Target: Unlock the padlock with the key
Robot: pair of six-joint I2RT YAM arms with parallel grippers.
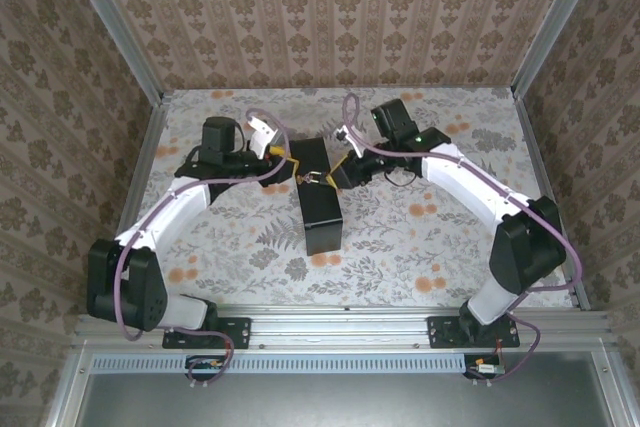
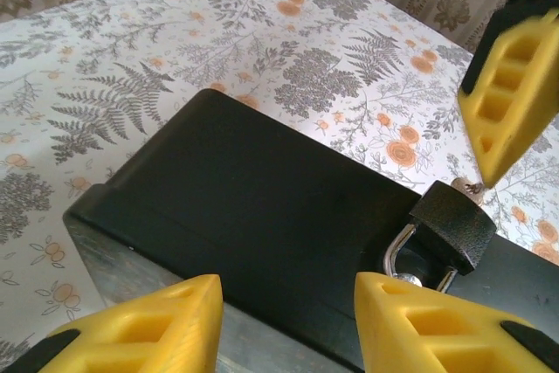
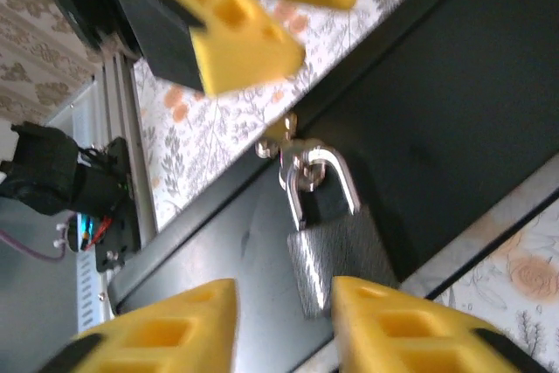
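The padlock [image 2: 454, 226], dark-bodied with a silver shackle [image 2: 397, 246], is seen hooked at the edge of the black box [image 1: 322, 215], which is set in the middle of the floral surface [image 1: 420, 237]. The jaws of the left gripper [image 2: 288, 294] are held apart over the box, with nothing between them. The jaws of the right gripper [image 3: 284, 290] are spread too, the padlock's body lying just at their gap, unclamped.
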